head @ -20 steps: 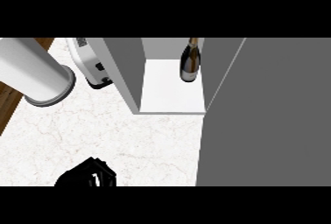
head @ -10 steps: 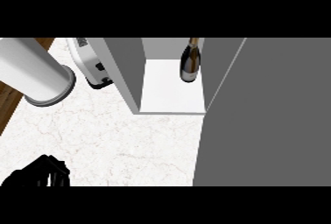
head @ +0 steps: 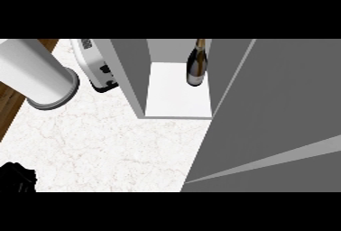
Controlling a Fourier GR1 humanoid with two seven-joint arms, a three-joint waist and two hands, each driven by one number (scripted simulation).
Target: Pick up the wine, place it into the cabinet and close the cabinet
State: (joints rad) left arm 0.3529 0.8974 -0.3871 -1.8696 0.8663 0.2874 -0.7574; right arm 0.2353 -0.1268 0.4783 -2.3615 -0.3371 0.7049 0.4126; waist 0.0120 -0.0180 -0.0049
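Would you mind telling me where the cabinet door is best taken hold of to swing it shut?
Judging by its pose, push on the open cabinet door's free edge nearest the robot, coming from the right: it stands swung out right of the wine bottle on the shelf.

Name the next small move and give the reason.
Probably swing the door shut. The wine already stands upright on the white shelf inside the cabinet, and the grey door at the right is open. The left hand, at the lower left corner, is far from the door, and the right hand is out of view, likely already at the door, which has begun to move.
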